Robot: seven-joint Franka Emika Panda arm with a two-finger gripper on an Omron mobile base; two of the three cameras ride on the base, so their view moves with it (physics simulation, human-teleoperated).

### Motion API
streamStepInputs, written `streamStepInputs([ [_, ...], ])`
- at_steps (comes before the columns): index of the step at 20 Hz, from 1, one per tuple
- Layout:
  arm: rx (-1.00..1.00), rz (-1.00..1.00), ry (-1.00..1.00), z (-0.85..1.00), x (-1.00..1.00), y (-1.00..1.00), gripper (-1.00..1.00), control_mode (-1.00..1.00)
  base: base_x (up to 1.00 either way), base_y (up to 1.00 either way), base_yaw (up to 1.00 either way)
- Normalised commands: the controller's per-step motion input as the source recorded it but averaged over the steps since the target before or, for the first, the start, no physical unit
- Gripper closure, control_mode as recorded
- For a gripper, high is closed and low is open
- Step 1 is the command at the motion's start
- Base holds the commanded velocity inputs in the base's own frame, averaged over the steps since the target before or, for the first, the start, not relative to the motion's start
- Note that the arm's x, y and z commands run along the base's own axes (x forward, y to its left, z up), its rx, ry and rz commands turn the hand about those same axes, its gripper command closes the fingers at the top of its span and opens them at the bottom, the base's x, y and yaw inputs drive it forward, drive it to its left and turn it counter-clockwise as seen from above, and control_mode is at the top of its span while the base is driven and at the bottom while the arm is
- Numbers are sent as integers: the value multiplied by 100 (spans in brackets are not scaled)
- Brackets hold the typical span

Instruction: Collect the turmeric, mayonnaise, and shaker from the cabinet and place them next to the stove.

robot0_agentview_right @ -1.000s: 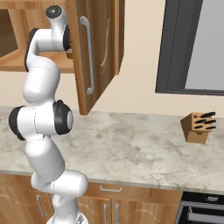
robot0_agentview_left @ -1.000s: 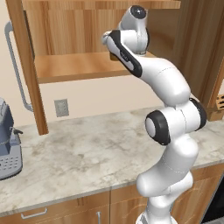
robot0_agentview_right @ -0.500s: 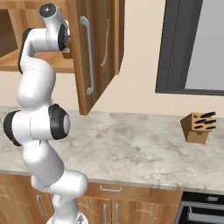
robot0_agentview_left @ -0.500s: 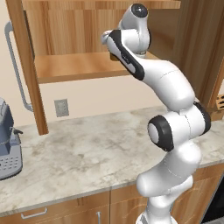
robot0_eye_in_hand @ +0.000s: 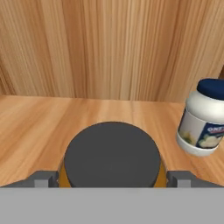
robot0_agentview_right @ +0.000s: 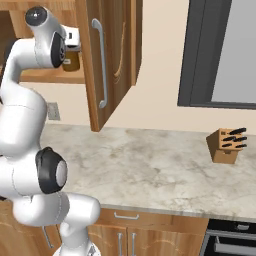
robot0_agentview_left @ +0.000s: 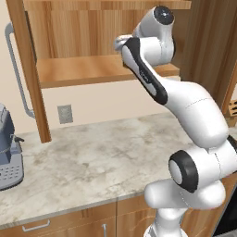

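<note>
Closed fingers point(robot0_eye_in_hand: 111, 178) grip the turmeric point(robot0_eye_in_hand: 112, 157) at the cabinet point(robot0_agentview_left: 92, 69) shelf, its label hidden under the lid; the mayonnaise point(robot0_eye_in_hand: 203, 117) stands beside, edge-cropped.

Mayonnaise point(robot0_eye_in_hand: 204, 117) cut by frame edge; turmeric point(robot0_eye_in_hand: 112, 155) body hidden.

The turmeric point(robot0_eye_in_hand: 112, 162) shows a dark grey lid over amber sides. The mayonnaise point(robot0_eye_in_hand: 203, 117) is white, navy-lidded, its label seemingly dark blue. The cabinet point(robot0_eye_in_hand: 109, 48) is streaky light wood.

Knife block point(robot0_agentview_right: 228, 145) on marble counter point(robot0_agentview_right: 150, 165), wall outlet point(robot0_agentview_left: 65, 114), grey appliance point(robot0_agentview_left: 8, 152)
</note>
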Motion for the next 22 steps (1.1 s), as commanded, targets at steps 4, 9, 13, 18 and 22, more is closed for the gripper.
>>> streamStepInputs([
  [4,0,2,0,0,-96,3,100,-100,0,0,0],
  [9,0,0,0,0,-90,9,100,-100,0,0,0],
  [13,0,0,0,0,-98,-1,100,-100,0,0,0],
  [18,0,0,-1,-1,-96,-7,100,-100,0,0,0],
  [22,0,0,-1,-14,-85,-2,100,-100,0,0,0],
])
